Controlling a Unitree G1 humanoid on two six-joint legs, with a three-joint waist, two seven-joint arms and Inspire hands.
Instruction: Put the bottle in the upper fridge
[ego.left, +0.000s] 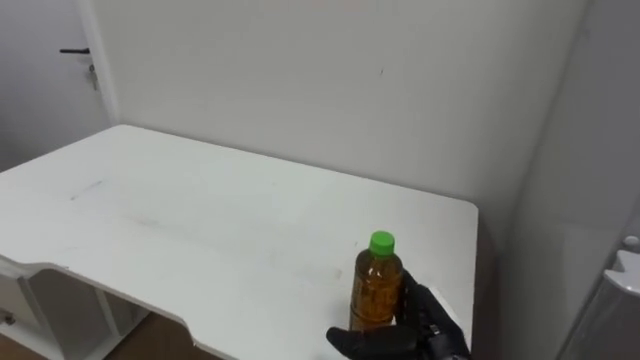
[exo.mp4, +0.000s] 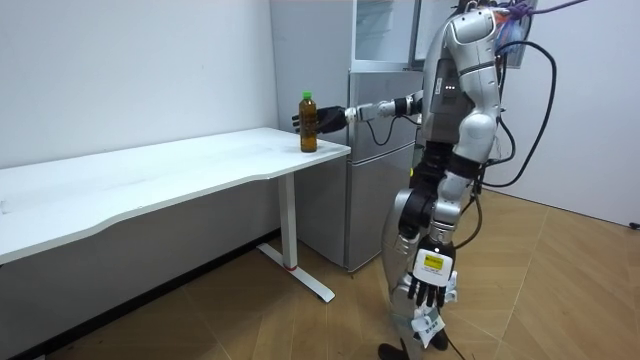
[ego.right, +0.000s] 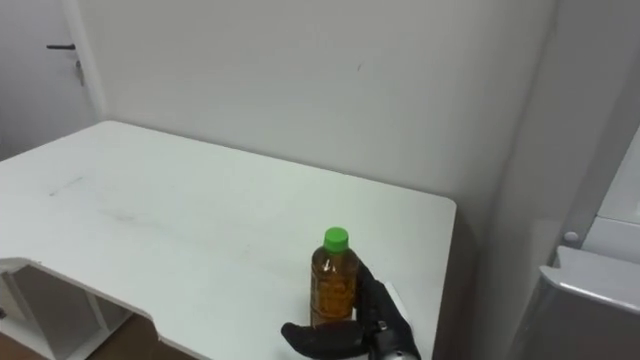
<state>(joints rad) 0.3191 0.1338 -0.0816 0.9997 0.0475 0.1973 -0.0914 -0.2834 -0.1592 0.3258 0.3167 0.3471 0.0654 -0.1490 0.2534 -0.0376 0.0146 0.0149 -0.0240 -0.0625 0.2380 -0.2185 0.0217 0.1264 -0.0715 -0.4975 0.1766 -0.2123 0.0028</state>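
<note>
A bottle (ego.left: 375, 295) of amber drink with a green cap stands upright near the right end of the white table (ego.left: 200, 230). My right hand (ego.left: 420, 325) comes in from the lower right, thumb in front and fingers open beside the bottle's lower half. In the room view the bottle (exo.mp4: 308, 125) rests on the table corner nearest the fridge (exo.mp4: 385, 150), with my right hand (exo.mp4: 325, 118) beside it at the end of an outstretched arm. My left hand (exo.mp4: 432, 290) hangs by my side with relaxed fingers. I stand in front of the fridge, near the table end.
The grey fridge (ego.right: 590, 290) stands just right of the table, its upper part (exo.mp4: 385, 30) above shoulder height. A white wall runs behind the table. A door (ego.left: 40, 80) with a dark handle is at the far left.
</note>
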